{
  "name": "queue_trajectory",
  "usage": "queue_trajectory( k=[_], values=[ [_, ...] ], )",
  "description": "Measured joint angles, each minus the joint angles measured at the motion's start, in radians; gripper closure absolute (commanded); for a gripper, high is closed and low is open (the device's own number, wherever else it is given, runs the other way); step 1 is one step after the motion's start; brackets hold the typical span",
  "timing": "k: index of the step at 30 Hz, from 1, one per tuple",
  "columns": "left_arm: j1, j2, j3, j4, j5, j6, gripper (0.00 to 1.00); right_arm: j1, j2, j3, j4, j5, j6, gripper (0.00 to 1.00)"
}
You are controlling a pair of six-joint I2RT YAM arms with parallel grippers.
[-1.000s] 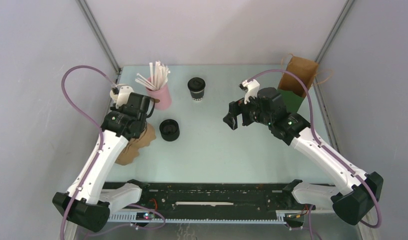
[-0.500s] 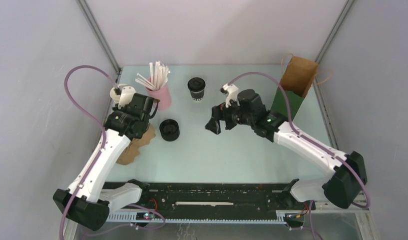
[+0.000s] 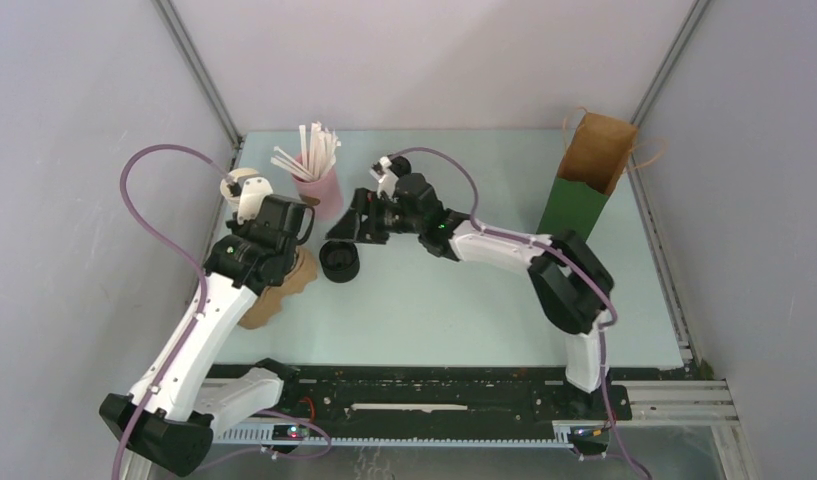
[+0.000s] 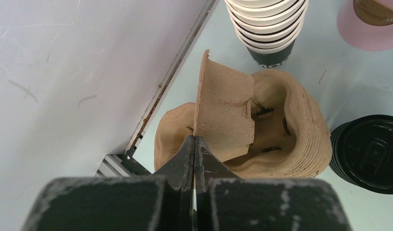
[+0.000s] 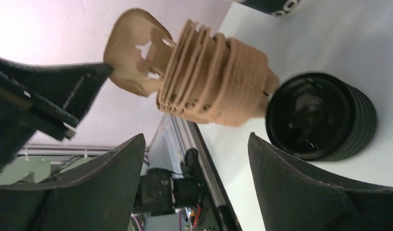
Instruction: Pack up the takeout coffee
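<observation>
The takeout coffee is hidden under my right arm in the top view. A dark cup base with white lettering (image 5: 273,4) shows at the top edge of the right wrist view; I cannot tell which cup it is. My right gripper (image 3: 349,228) (image 5: 195,136) is open and empty, hanging just behind the stack of black lids (image 3: 339,262) (image 5: 322,118). My left gripper (image 3: 284,222) (image 4: 195,142) is shut on one brown cardboard cup carrier (image 4: 225,115), held upright above the carrier stack (image 4: 300,130) (image 3: 274,290). The paper bag (image 3: 589,165) stands open at the back right.
A stack of lidless cups (image 4: 266,24) (image 3: 242,185) and a pink cup of white stirrers (image 3: 322,190) stand at the back left. The enclosure wall and its metal rail (image 4: 175,77) run close along the left of the carriers.
My right arm has swung left across the table, from beside the bag to just behind the lids, covering the coffee cup. Its jaws have narrowed slightly. The left arm has barely moved.
</observation>
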Motion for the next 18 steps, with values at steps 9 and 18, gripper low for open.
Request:
queue_trajectory(
  k=[9,18],
  values=[
    [-0.003,-0.018,-0.019,0.025,0.033,0.0,1.0,0.075,0.222,0.358,-0.079,0.019,0.004,0.13],
    [-0.028,-0.019,-0.017,0.021,0.042,0.003,1.0,0.149,0.327,0.526,-0.265,0.145,-0.175,0.3]
  ],
)
